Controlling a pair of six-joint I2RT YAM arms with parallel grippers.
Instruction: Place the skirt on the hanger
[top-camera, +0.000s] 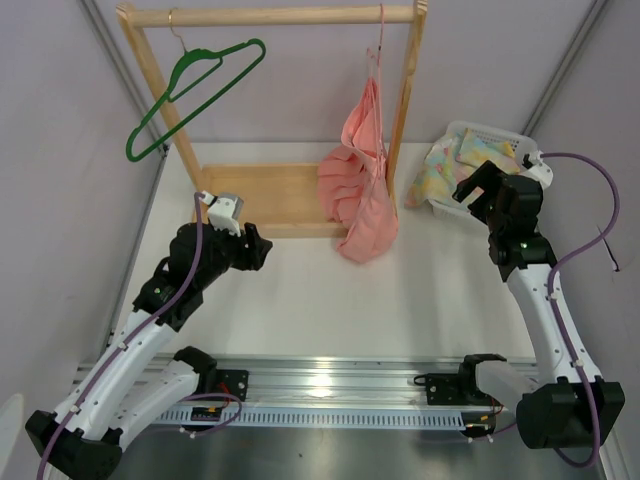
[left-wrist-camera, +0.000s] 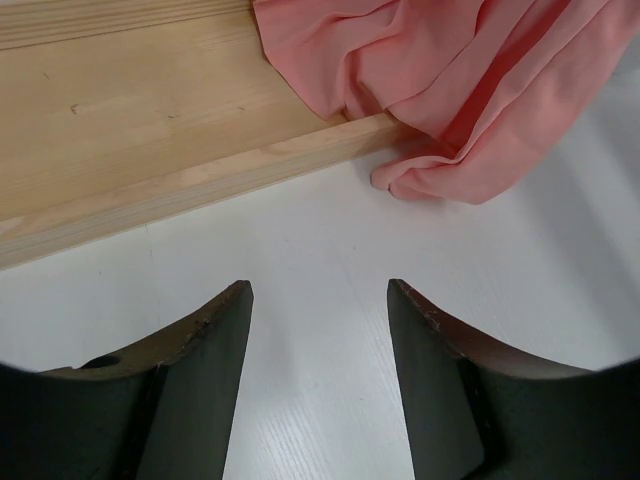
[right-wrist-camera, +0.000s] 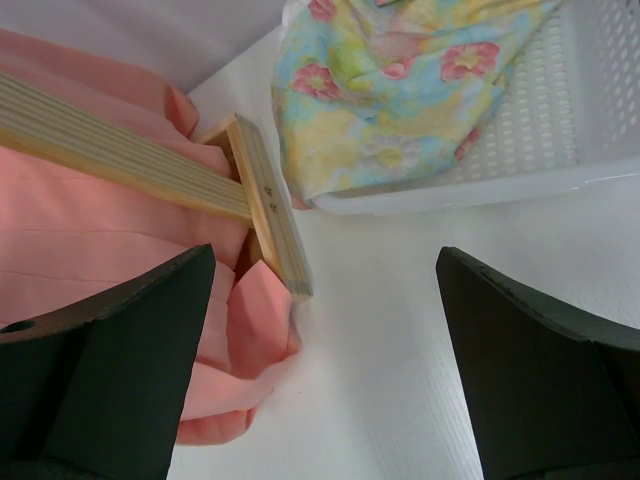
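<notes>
Hovering my right gripper (right-wrist-camera: 325, 258), jaws wide and empty, just short of the floral skirt (right-wrist-camera: 400, 90) slumped in the white basket (right-wrist-camera: 590, 90). Left gripper (left-wrist-camera: 320, 288) is open and empty too. Next up, I reckon: pinch some cloth, then carry it to the green hanger (top-camera: 195, 85).

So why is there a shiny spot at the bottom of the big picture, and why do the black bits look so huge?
Top external: light glares off the metal rail. Left wrist: the left gripper sits right by the lens, so it looks huge and dark. Right wrist: same for the right gripper, while the skirt behind looks sharp.
</notes>
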